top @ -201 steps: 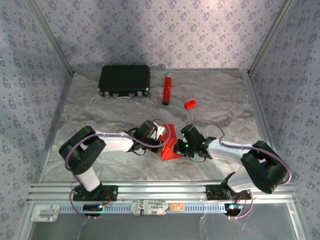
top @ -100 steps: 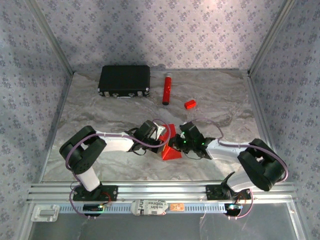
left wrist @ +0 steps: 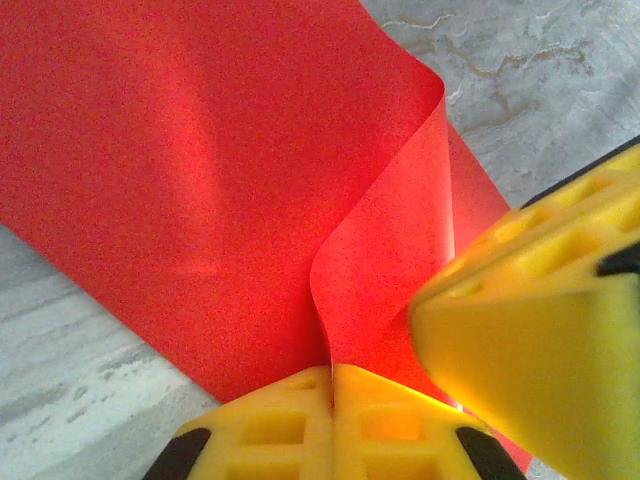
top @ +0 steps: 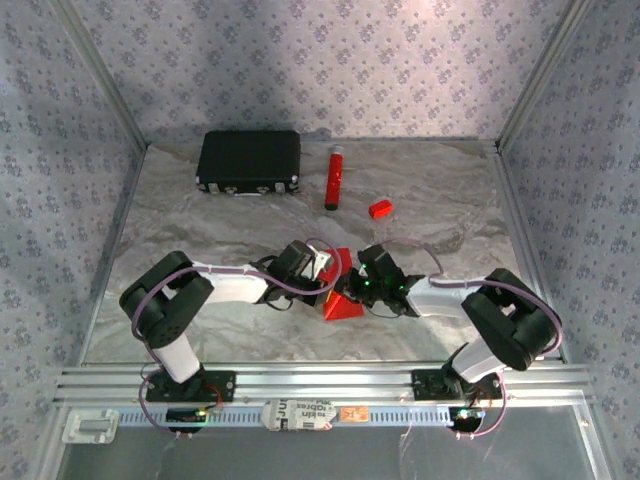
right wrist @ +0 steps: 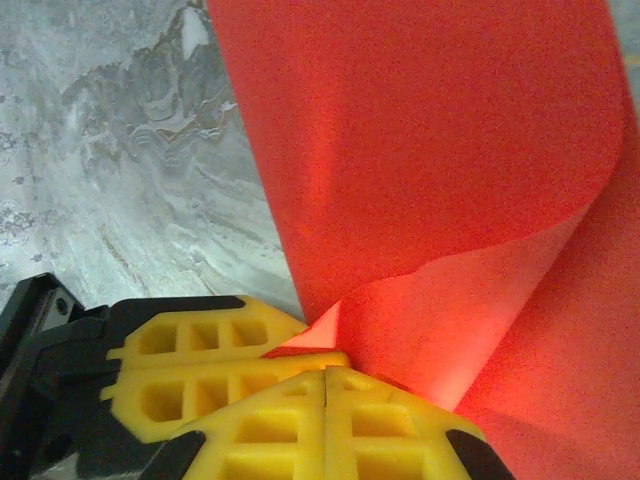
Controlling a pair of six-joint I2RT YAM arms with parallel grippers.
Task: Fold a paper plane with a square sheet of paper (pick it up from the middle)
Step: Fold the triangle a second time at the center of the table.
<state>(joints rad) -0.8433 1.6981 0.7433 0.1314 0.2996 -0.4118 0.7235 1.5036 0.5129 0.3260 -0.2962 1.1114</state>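
The square sheet of paper (top: 340, 304), bright red, sits at the table's middle, curled over on itself with no dart shape to it. My left gripper (top: 328, 279) comes at it from the left and my right gripper (top: 353, 286) from the right, nearly touching. In the left wrist view my left gripper (left wrist: 332, 368) is shut on an edge of the sheet (left wrist: 190, 150), which bends up in a loop; the right gripper's yellow fingers (left wrist: 530, 320) crowd in at the right. In the right wrist view my right gripper (right wrist: 326, 374) is shut, its tips against the sheet (right wrist: 420, 130), with the left gripper's fingers (right wrist: 190, 370) pressed alongside.
A black case (top: 249, 161) lies at the back left. A red tube (top: 333, 177) and a tiny red block (top: 379, 208) lie behind the grippers. The table (top: 200, 240) has a wrinkled silver-grey cover, and a metal rail (top: 320, 382) runs along its near edge.
My right gripper has moved left toward the left one, sliding over the sheet. The sheet was already bent over and has hardly changed.
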